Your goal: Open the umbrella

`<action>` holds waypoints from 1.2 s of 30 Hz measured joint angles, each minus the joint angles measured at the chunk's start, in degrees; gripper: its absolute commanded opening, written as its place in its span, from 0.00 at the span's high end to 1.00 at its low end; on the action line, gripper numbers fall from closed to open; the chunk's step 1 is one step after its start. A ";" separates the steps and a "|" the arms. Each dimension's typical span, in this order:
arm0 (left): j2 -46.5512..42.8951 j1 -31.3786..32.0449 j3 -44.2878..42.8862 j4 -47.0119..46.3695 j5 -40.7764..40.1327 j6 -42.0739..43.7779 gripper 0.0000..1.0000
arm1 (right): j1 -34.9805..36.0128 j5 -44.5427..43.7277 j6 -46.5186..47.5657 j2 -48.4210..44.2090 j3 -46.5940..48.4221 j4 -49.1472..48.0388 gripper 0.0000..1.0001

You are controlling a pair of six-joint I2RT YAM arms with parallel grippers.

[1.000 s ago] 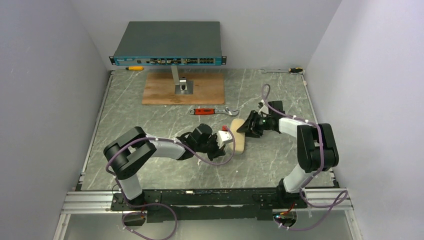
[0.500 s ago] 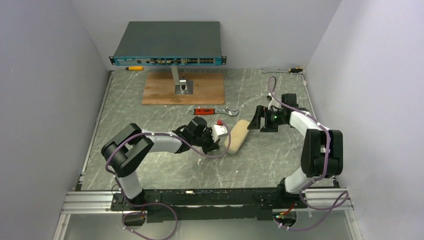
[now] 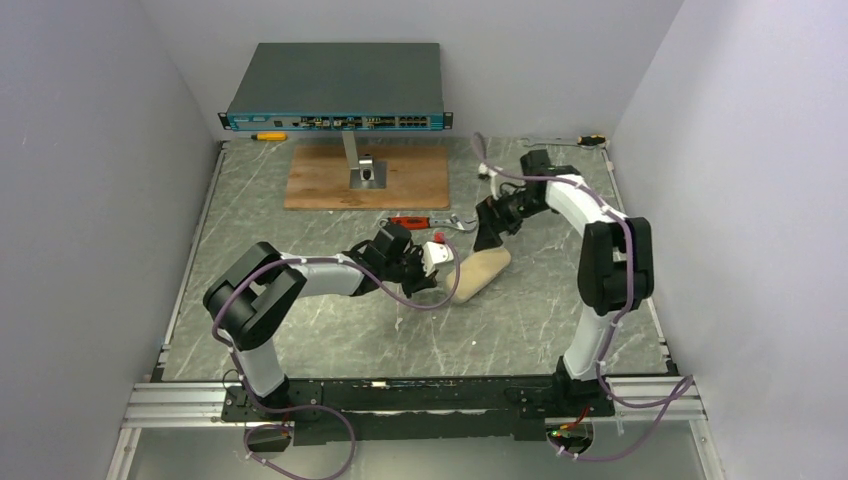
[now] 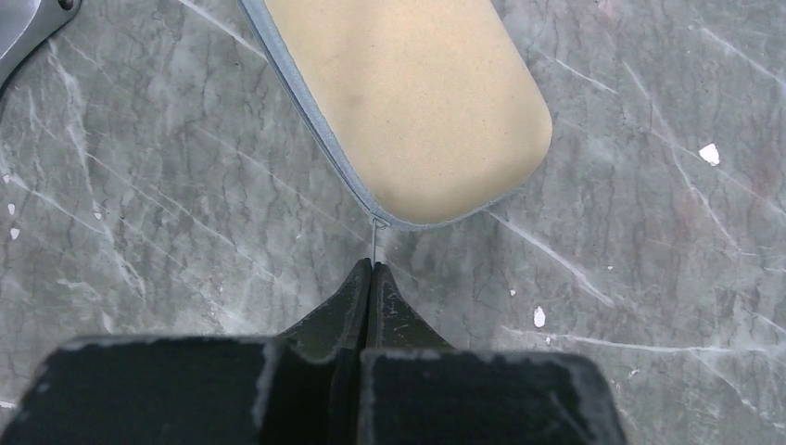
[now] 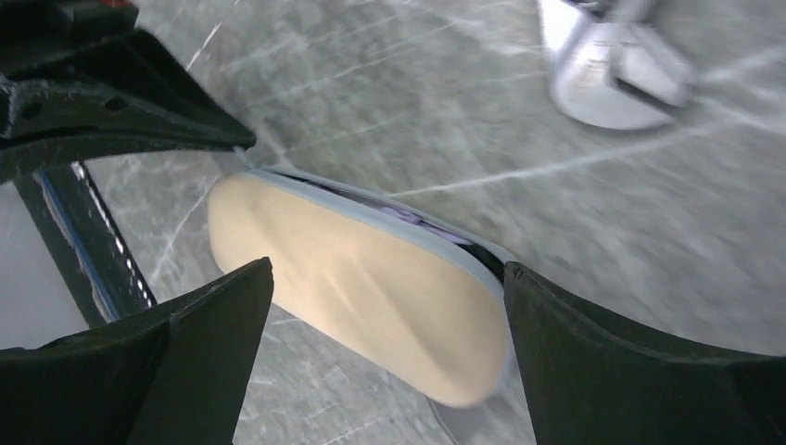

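My left claw (image 4: 372,269) is clenched on the thin zip pull (image 4: 373,243) at the 8 o'clock end of the tan case (image 4: 417,102), which lies mid-way across the surface (image 3: 300,320). My right claw (image 3: 487,237) is released, spread wide at the case's 12 o'clock. The umbrella (image 5: 412,220) shows as lilac fabric inside the parted zip.
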State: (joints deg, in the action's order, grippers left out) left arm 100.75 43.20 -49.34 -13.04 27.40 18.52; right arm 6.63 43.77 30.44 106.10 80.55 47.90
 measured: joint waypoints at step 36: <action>-2.36 10.58 2.95 -3.08 -6.60 -12.31 1.00 | 3.08 -1.22 -14.12 -9.35 -23.10 -15.08 1.00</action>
State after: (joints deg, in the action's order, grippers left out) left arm 98.39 53.78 -46.39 -16.12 20.80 6.22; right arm 9.72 42.54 16.32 96.75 57.45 32.82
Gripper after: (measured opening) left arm 0.007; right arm 0.066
